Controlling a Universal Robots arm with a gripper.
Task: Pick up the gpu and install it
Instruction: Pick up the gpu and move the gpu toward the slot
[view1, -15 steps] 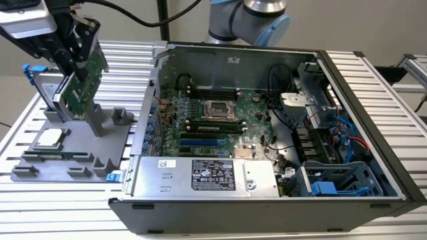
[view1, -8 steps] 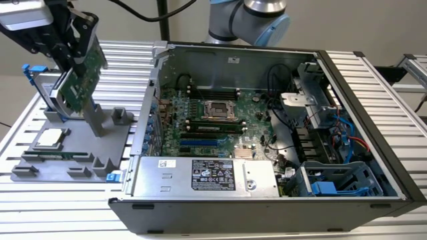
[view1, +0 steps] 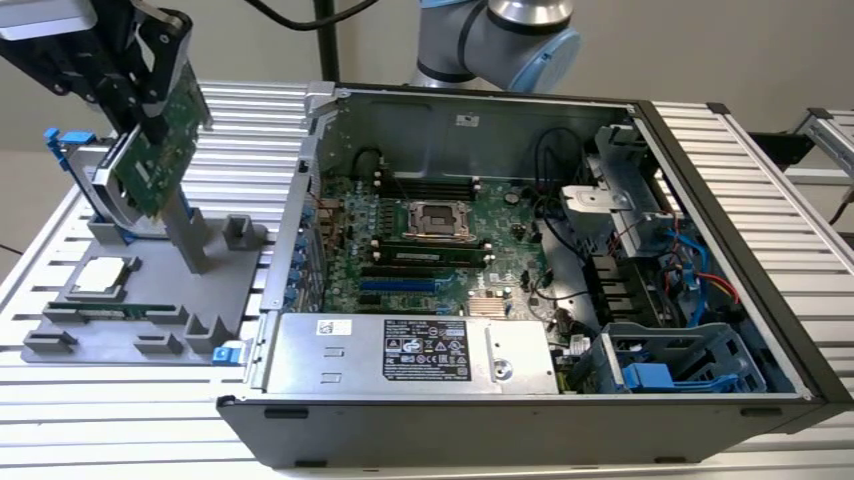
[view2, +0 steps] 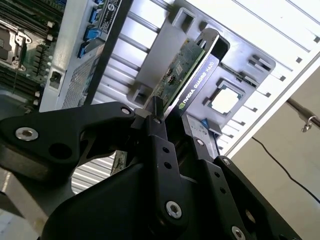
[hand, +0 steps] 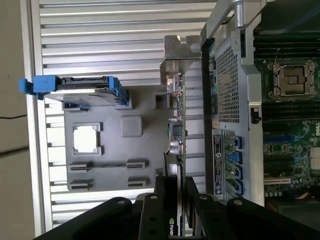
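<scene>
Fingers (view2: 159, 142) of the gripper (view2: 172, 117) are squeezed tight on the gpu (view2: 187, 75), one black finger on each flat side of the card. In the exterior view the gripper (view1: 150, 115) is high up at the exterior view's left, and the gpu (view1: 154, 160) hangs from it, tilted, with its green side showing. The card is up in the air over the gray tray (view1: 220, 300), not resting in it, and it is outside the computer case (view1: 534, 440). Its low end is close to a tall gray post (view1: 191, 235) that stands up from the tray; it is hard to tell if they touch. Behind the card, a hard drive (view1: 80, 170) with blue rails stands on its edge in the tray. A square silver chip (view1: 107, 278) lies flat in the tray, and a thin green memory stick (view1: 114, 311) lies just beside it. In the first wrist view the gpu (hand: 175, 125) is seen from its thin edge, with its silver metal end (hand: 180, 50) far from the gripper (hand: 175, 187). The case lies open on the slatted metal table (view1: 254, 130), with the green main board (view1: 427, 230) showing inside. The base of the arm (view1: 501, 35) stands behind the case.
</scene>
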